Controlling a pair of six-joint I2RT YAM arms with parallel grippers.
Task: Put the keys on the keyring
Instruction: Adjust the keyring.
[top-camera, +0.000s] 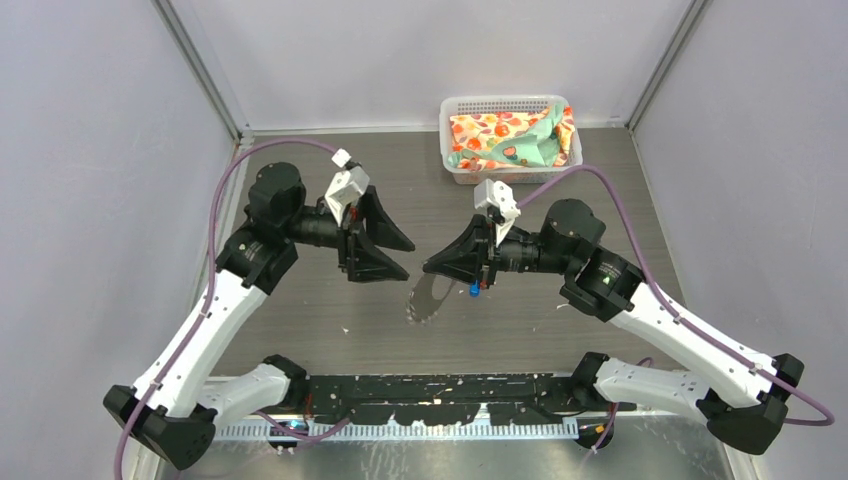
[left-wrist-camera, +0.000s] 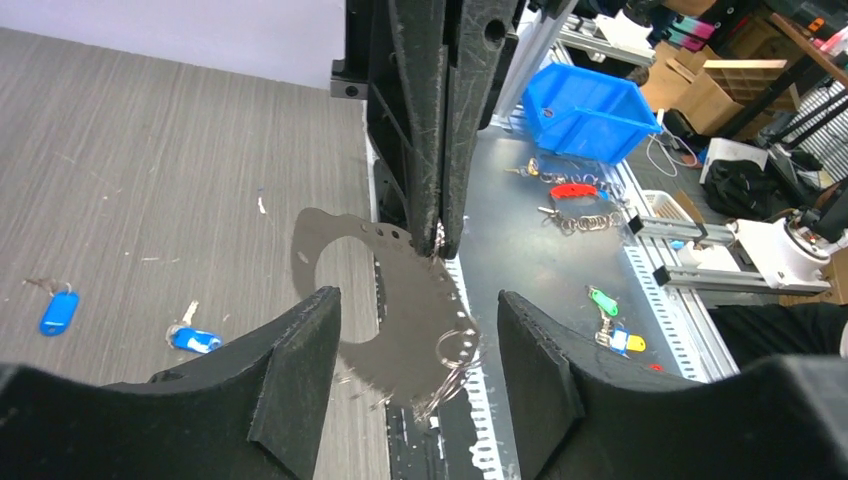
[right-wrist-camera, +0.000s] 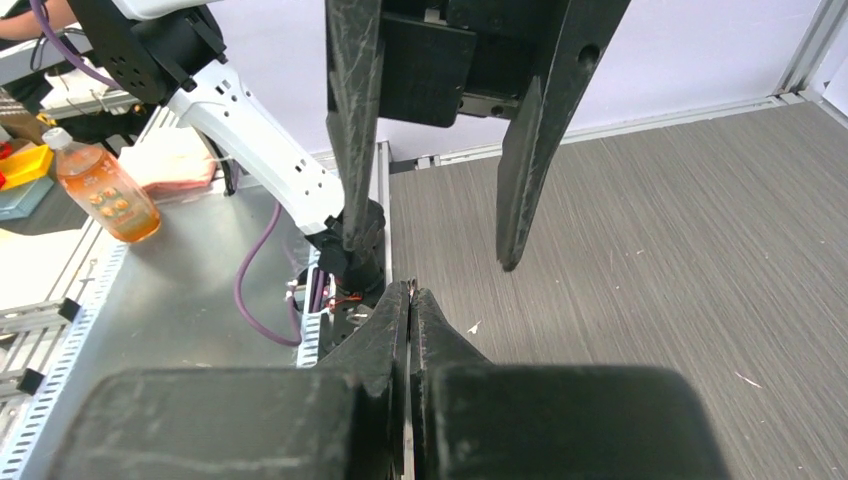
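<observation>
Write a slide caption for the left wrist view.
Right gripper holds the keyring by its edge, framed by the open left fingers; two blue keys lie on the table.

Grey table (top-camera: 320, 320) carries white basket (top-camera: 500, 103); two blue keys (left-wrist-camera: 190, 338).

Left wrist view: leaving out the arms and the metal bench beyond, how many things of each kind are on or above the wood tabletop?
blue keys: 2, lying apart on the table
keyring: 1, clamped in the right gripper, off the table
Total: 3
</observation>
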